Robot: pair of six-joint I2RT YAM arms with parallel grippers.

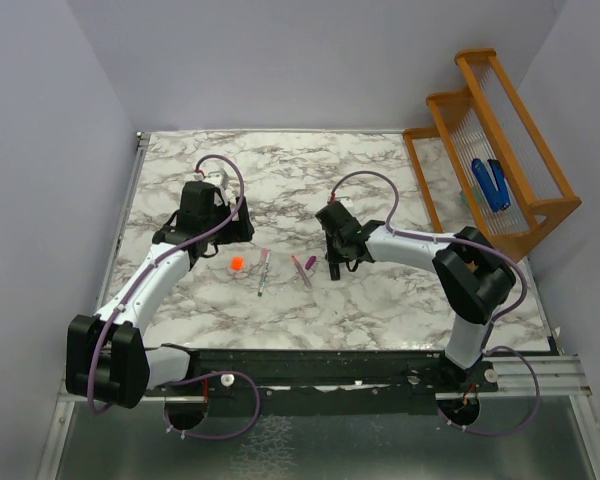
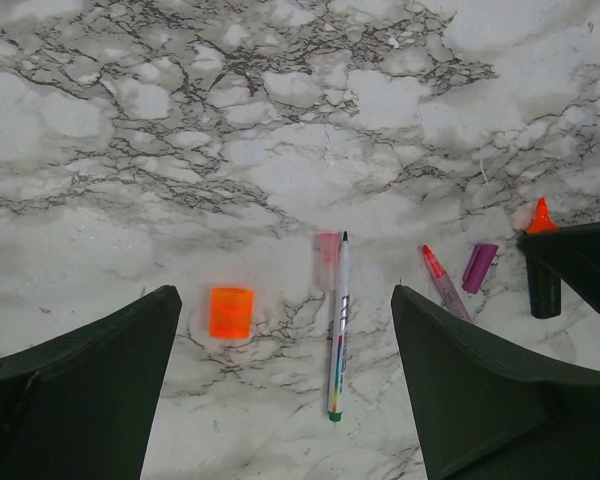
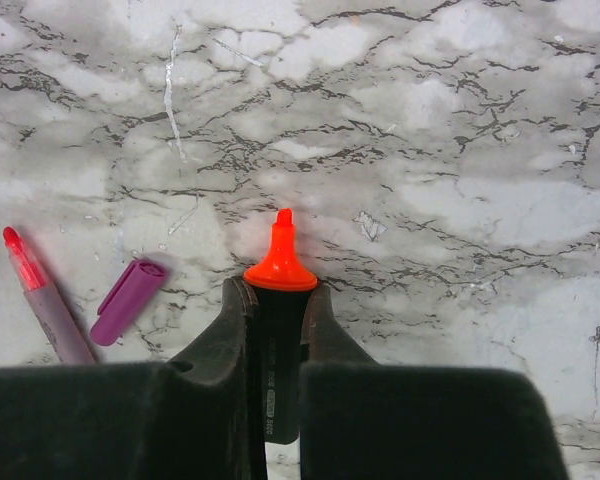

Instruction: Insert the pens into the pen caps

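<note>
Right gripper (image 3: 277,300) is clamped on the stubby black marker (image 3: 277,370), its two fingers pressed to either side of the barrel and the orange tip poking out just past them, pointing toward the far side of the marble table (image 3: 460,150). Just beside those fingers, on the side toward the other arm, the slim pink pen (image 3: 42,300) lies flat with the purple cap (image 3: 128,300) next to it, the two close together but not touching, and both apart from the held marker. Over on the other side, the left gripper (image 2: 285,300) hangs above the table with its fingers spread wide and nothing between them. Below that gap lie the orange cap (image 2: 231,312), nearer the finger on the outer side, and the whitish pen (image 2: 337,330), with a small pinkish piece (image 2: 326,260) lying against its far end. Well behind the right arm, at the table's far corner, an orange wooden rack (image 1: 500,130) holds some blue things (image 1: 492,185).
</note>
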